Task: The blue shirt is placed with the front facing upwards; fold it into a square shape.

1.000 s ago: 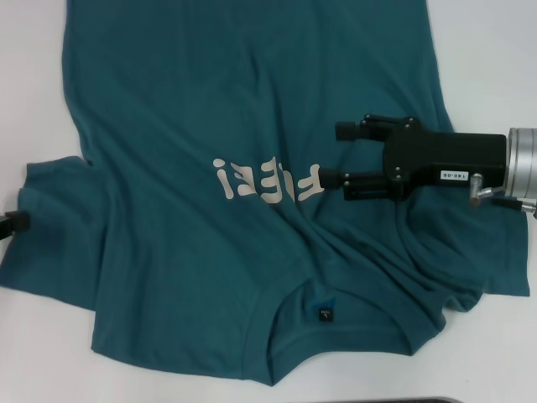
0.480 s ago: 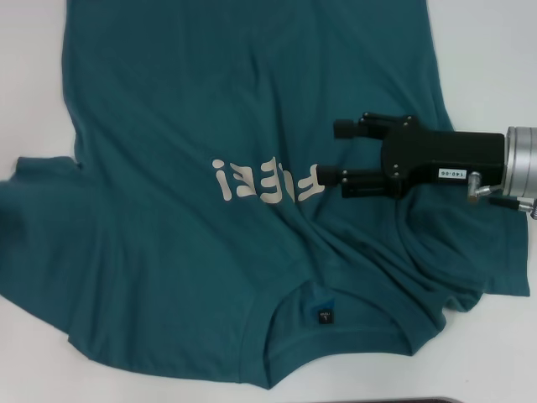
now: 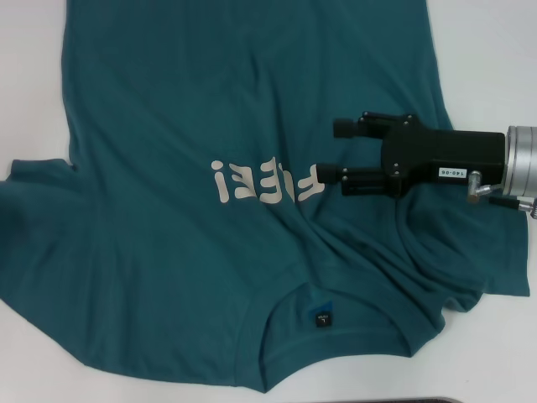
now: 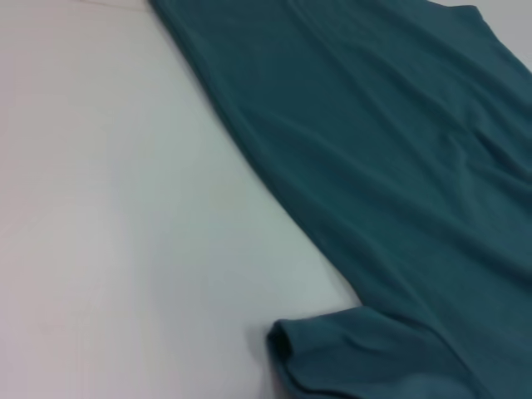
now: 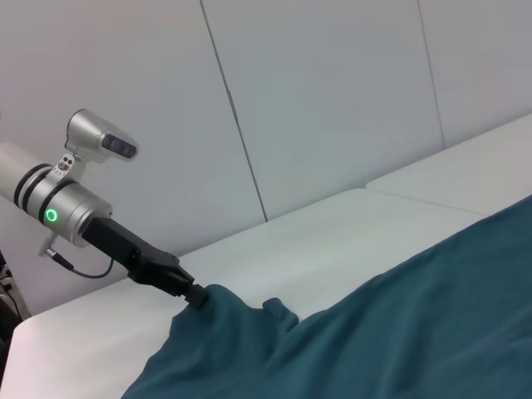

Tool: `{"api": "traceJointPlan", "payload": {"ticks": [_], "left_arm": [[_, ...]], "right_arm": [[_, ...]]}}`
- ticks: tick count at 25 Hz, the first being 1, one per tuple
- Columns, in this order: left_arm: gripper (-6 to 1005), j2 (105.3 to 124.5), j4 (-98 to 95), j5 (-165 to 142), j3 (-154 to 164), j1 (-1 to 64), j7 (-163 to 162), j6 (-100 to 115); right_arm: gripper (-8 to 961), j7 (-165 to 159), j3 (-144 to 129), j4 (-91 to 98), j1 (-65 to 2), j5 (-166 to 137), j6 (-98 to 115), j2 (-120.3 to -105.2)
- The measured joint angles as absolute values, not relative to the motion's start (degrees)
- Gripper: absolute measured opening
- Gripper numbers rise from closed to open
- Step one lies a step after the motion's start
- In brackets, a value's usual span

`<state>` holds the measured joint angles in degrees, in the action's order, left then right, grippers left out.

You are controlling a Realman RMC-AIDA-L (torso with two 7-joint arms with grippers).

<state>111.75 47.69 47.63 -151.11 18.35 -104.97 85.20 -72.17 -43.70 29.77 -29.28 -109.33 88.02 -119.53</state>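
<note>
The blue shirt [image 3: 210, 101] lies spread front-up on the white table [image 3: 487, 50], with its pale lettering [image 3: 264, 180] mid-chest. The collar [image 3: 336, 348] and black neck label [image 3: 322, 318] are at the near edge. My right gripper [image 3: 334, 151] is open and empty, low over the chest just right of the lettering. My left gripper is outside the head view. The right wrist view shows the left gripper [image 5: 196, 294] shut on the edge of the shirt's [image 5: 399, 332] left sleeve. The left wrist view shows the shirt's side [image 4: 399, 166] and a sleeve hem [image 4: 287, 345].
Bare white table [image 4: 125, 208] lies to the left of the shirt and at the far right. A pale panelled wall [image 5: 332, 100] stands behind the table. A dark edge [image 3: 419, 400] shows at the very front of the head view.
The left gripper has gone out past the left edge of the head view, drawing the left sleeve outward and flatter. The right gripper has hardly moved.
</note>
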Motion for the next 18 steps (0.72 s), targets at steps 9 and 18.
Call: {"api": "traceJointPlan", "payload": {"ticks": [9,18], "left_arm": [[-1,112.21,47.81,49.10,-153.12,20.00,-105.40,94.38],[1,114.41,47.44,49.23,-153.92,22.54,-107.33,96.14]], "right_arm": [[876,-72.14,-43.90,29.80,-29.53,-109.33,88.07,-119.53],[876,-72.07,-43.84,29.72,-29.46,-109.34,88.00,-119.53]]}}
